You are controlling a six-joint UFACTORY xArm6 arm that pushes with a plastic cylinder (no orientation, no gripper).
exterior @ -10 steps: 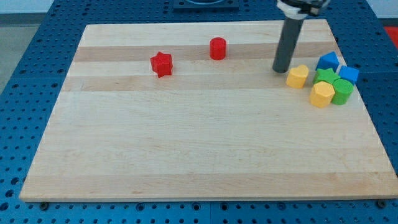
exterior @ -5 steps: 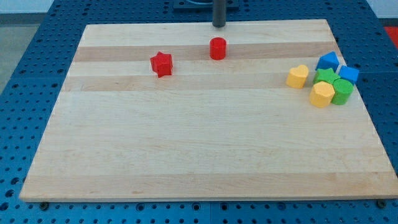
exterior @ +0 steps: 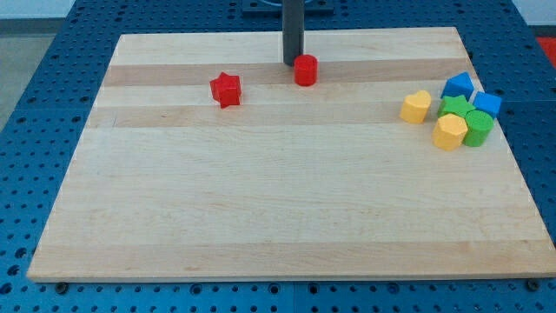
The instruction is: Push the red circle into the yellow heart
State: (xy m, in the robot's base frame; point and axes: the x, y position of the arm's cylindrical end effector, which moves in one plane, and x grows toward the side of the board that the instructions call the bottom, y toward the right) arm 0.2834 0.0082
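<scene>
Gripperless, the arm ends in a dark rod, so nothing opens or closes; my tip (exterior: pixel 293 63) stands on the wooden counter (exterior: pixel 261 200) near the view's top, touching or all but touching the upper-left side of the red circle (exterior: pixel 305 69).

Camera view: the red circle sits on the counter's upper band, a little right of centre (the rod rises straight out of frame above it). A red star (exterior: pixel 226 89) lies to the view's left of the circle and slightly lower, apart from it. Well across the counter at the view's right, the yellow heart (exterior: pixel 416 106) rests alone at the left edge of a cluster. Just right of the heart, a green block (exterior: pixel 452 106) and a second green block (exterior: pixel 478 127) press together, with a yellow hexagon-like block (exterior: pixel 450 132) below them and two blue blocks (exterior: pixel 459 85) (exterior: pixel 488 103) at the cluster's top and right. Blue perforated surface (exterior: pixel 52 78) surrounds the counter.
</scene>
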